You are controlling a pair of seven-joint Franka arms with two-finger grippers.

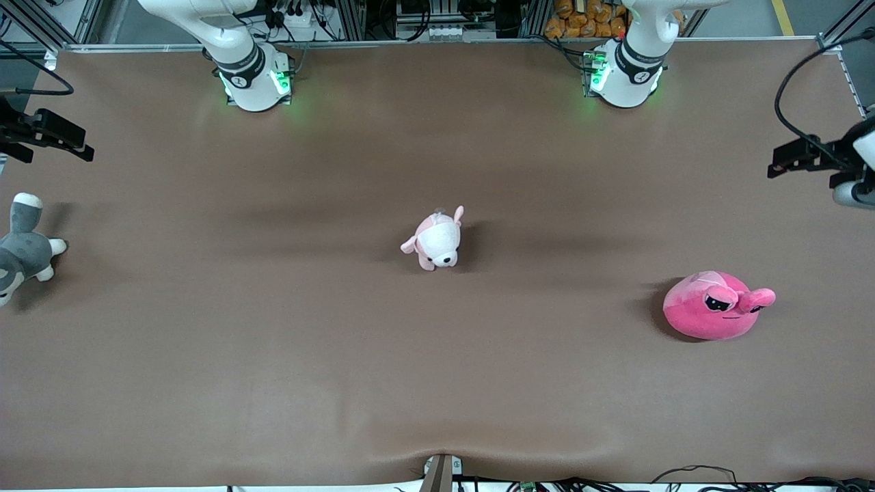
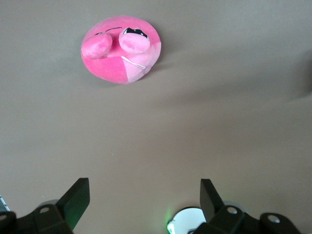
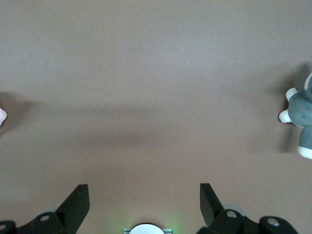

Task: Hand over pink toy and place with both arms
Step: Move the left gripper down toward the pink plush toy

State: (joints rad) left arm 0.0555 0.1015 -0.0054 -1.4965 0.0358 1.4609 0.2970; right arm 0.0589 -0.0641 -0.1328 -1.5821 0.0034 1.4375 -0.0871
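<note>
Front view: the pink toy (image 1: pixel 714 305) is sitting on the brown bench (image 1: pixel 273 355) toward the left arm's end, nearer the front camera than the pale puppy plush (image 1: pixel 437 240) that is standing mid-bench, well apart from it. A grey plush animal (image 1: pixel 22 247) is lying at the edge toward the right arm's end. Both arm bases are showing along the top, the left hand is showing at the right edge and the right hand at the left edge; nothing is touching any toy. Left wrist view: the left gripper (image 2: pixel 145 197) is hanging high over bare bench, jaws spread wide and empty, with the pink toy (image 2: pixel 119 51) lying well apart from them, eye stalks and thin mouth facing up. Right wrist view: the right gripper (image 3: pixel 145 197) is likewise hanging over bare bench, jaws wide and empty, waiting; the grey plush animal (image 3: pixel 301 119) is peeking in at one edge, and a pale sliver at the other edge is probably the puppy. Judging the toy: it is looking light, soft and squashy, not fragile, fabric not slippery; a pinch across the rounded body, or at the seam ridge on top, is likely holding better than the floppy eye stalks, leaving free body for the second arm to take at handover.
</note>
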